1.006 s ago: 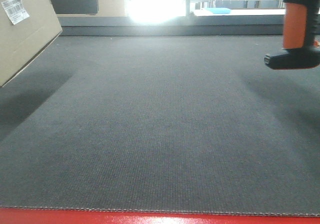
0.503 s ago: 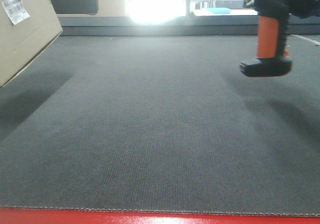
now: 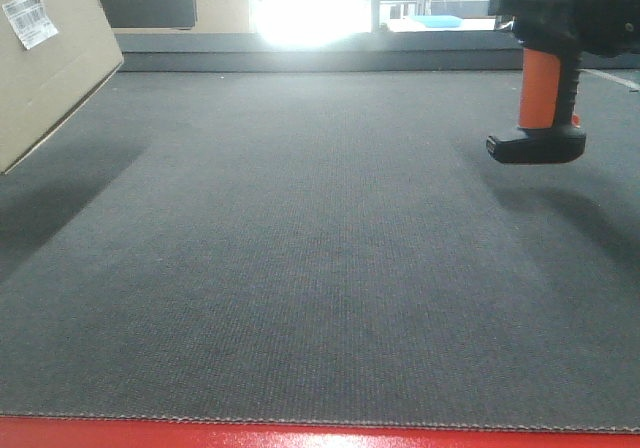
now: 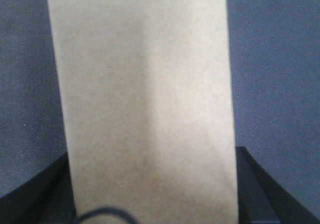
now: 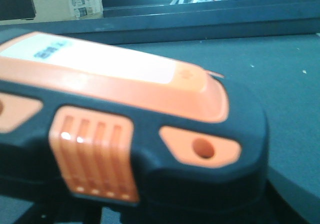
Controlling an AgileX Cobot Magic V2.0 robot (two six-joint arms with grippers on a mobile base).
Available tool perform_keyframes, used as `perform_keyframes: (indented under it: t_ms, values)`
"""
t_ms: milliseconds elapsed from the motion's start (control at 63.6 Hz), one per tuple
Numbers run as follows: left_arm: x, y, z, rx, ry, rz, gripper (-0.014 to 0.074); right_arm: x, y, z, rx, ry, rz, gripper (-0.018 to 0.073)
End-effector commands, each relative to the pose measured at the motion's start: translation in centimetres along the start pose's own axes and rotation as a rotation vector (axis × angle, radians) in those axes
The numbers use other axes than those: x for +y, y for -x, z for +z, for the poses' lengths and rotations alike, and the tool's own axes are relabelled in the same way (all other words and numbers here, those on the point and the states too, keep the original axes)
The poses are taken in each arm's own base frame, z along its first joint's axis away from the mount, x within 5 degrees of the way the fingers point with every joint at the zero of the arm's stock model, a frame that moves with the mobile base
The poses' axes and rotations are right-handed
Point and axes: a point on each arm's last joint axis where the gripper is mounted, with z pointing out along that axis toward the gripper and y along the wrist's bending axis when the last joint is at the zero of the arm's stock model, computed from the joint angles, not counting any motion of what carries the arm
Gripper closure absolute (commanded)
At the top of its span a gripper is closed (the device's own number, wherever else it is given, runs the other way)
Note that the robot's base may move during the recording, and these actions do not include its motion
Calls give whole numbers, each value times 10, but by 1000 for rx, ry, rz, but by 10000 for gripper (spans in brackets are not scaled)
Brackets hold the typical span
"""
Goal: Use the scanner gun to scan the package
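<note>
The package (image 3: 45, 78), a tan cardboard box with a white barcode label (image 3: 30, 20), hangs tilted above the dark mat at the far left. In the left wrist view its plain tan face (image 4: 145, 84) fills the space between the black fingers (image 4: 252, 184), and my left gripper (image 4: 150, 184) is shut on it. The scanner gun (image 3: 545, 88) hangs at the upper right, orange handle down, its flat black foot above the mat. The right wrist view shows its black and orange body (image 5: 150, 109) up close. My right gripper (image 5: 150, 204) is shut on it, with its fingers mostly hidden.
Wider cartons with a dark printed band (image 3: 170, 3) stand at the back left behind a raised ledge (image 3: 340, 53). A blue object (image 3: 435, 20) lies beyond the ledge, next to bright window glare. A red edge (image 3: 320, 436) runs along the mat's front.
The scanner gun has moved left from the right edge and dropped slightly, more of its black body showing. The package has stayed in place.
</note>
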Motion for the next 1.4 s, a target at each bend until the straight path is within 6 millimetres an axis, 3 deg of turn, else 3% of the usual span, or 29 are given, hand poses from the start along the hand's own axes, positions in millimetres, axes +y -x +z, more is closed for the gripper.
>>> perform_keyframes:
  t_ms: [0, 582, 880, 990, 1148, 1242, 1384]
  values:
    - [-3, 2, -7, -30, -10, -1, 707, 0, 10, 2, -111, 9, -13, 713]
    - [-3, 2, -7, -30, -10, -1, 707, -2, -15, 17, -79, -7, -7, 713]
    - [-5, 2, -7, -31, -27, -7, 707, -1, -17, 17, -62, -2, -10, 705]
    - [-6, 2, -7, -32, -38, -11, 707, -1, -18, 17, -48, 1, -13, 568]
    - [-7, 2, -7, -33, -50, -15, 707, 0, -17, 17, -51, 7, -18, 234]
    - [-7, 2, -7, -33, -50, -15, 707, 0, -18, 17, -43, 7, -18, 87]
    - [-7, 2, -7, -33, -50, -15, 707, 0, -20, 17, -17, 9, -18, 84]
